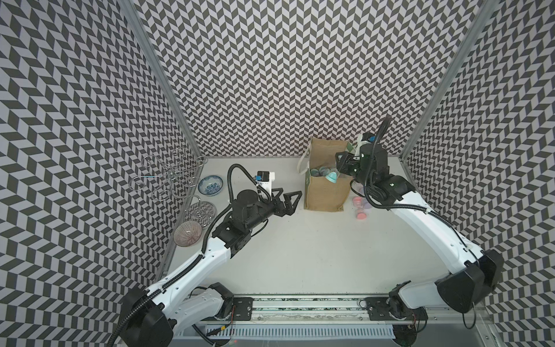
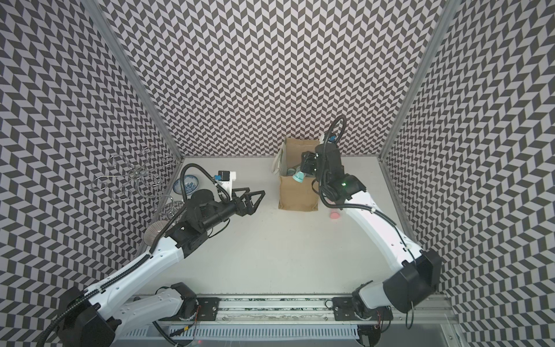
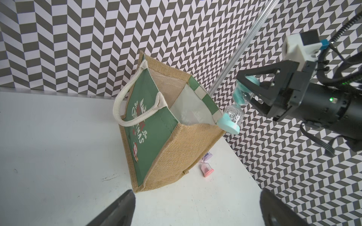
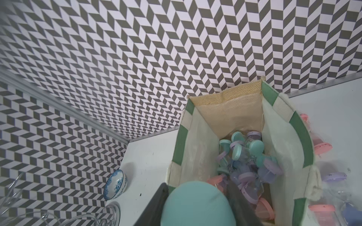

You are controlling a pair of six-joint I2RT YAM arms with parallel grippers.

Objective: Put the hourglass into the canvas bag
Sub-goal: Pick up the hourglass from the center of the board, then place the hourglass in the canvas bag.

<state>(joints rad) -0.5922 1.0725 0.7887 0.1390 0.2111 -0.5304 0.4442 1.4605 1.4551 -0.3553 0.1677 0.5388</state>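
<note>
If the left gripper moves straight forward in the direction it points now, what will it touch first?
Most likely the canvas bag: the open left gripper aims at its green side panel, and nothing shows between them. How high on the bag it would touch is unclear.

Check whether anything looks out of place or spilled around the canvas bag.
Nothing is spilled or damaged. A pink hourglass and a purple one are on the table just outside the canvas bag, not inside it. The right claw holds a teal hourglass tilted over the rim.
</note>
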